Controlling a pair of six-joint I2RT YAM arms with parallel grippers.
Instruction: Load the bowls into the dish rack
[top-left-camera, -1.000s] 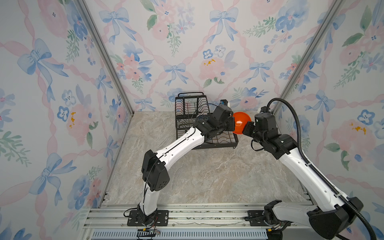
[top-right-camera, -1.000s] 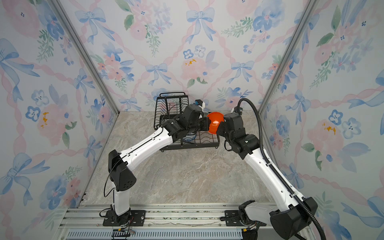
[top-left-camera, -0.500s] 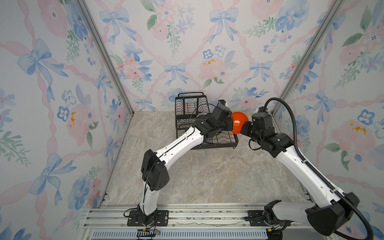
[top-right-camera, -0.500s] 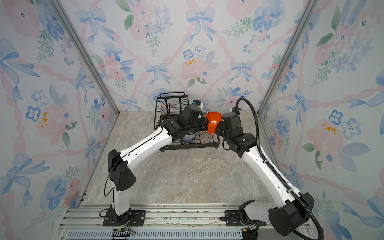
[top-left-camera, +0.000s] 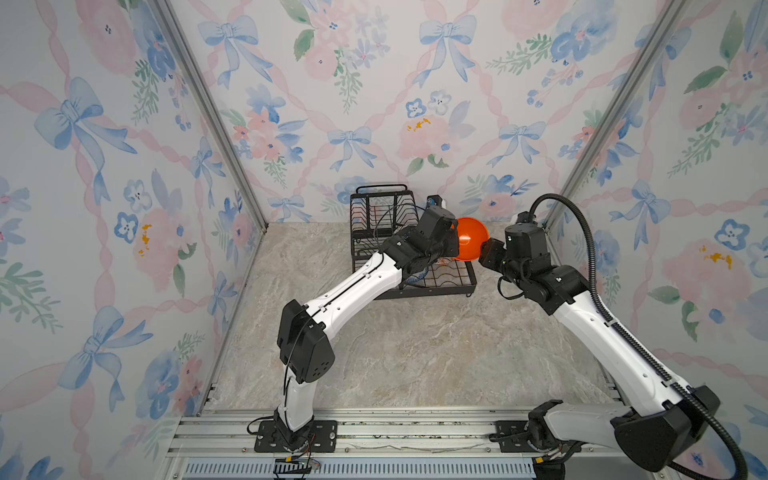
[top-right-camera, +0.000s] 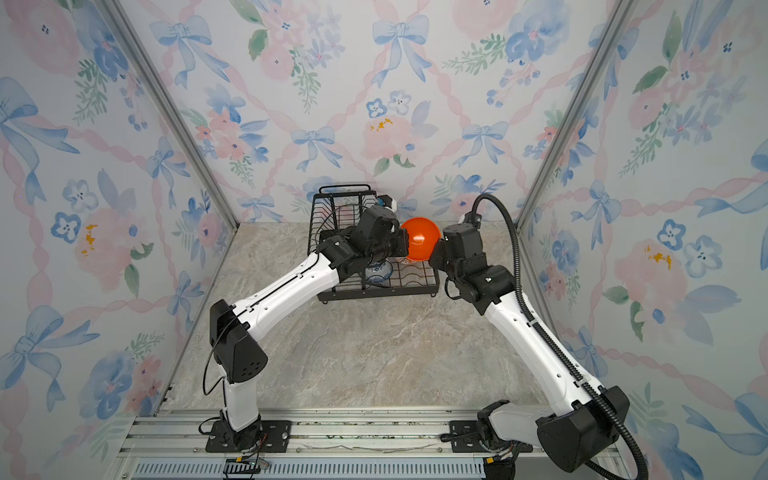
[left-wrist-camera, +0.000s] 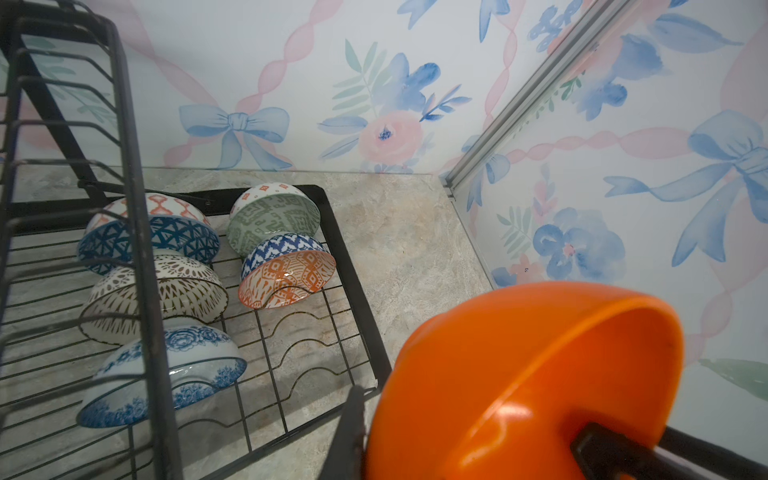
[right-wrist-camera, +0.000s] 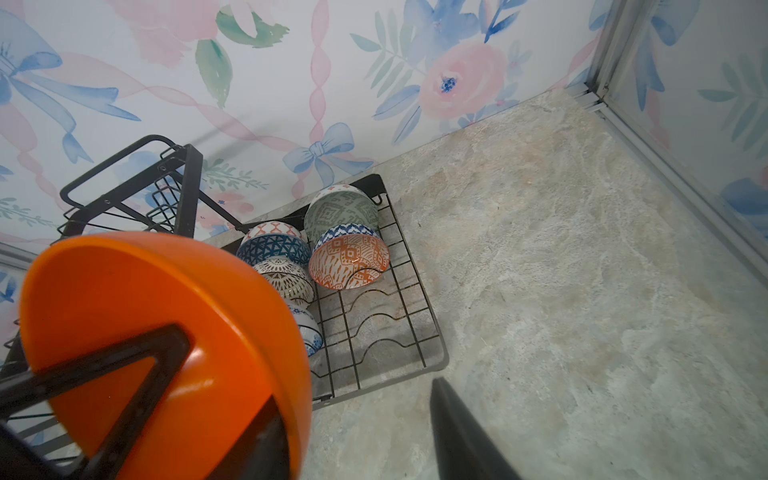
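The plain orange bowl (top-left-camera: 471, 241) is held on edge over the 3 o'clock side of the dish rack (top-left-camera: 376, 208), its wall pinched by the left gripper (left-wrist-camera: 469, 428). At the bowl's 4 o'clock the right gripper (top-left-camera: 487, 257) is seen spread

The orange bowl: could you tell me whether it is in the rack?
Out: the left gripper holds the orange bowl in the air, off the rack.
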